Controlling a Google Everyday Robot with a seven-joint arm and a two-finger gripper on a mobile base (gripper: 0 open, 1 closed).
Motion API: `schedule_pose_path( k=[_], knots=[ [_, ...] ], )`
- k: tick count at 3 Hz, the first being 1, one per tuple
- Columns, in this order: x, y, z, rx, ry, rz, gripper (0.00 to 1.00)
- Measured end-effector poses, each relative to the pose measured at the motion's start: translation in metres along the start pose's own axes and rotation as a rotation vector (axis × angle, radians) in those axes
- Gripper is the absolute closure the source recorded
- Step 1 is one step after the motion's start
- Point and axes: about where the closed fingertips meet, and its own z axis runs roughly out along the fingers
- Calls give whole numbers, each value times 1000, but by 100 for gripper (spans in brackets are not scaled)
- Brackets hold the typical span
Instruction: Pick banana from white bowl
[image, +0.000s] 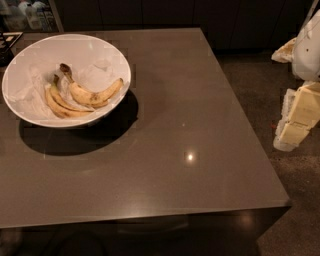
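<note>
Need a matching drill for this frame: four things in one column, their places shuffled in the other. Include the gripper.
Things:
1. banana
2. thinner banana pair
3. white bowl
4. gripper

Places:
A. off the table, at the right edge of the view
B. on the table's far left part
C. inside the bowl, towards its left side
D. inside the bowl, near the middle, dark stem tip pointing up-left

Pairs: 1-D, 2-C, 3-B, 4-A
</note>
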Motion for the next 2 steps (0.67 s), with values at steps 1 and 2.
schedule_pose_path(
  k=[1,2],
  knots=[
    [0,0,0,0,0,0,0],
    [-11,-6,-2,-4,9,5,0]
  ],
)
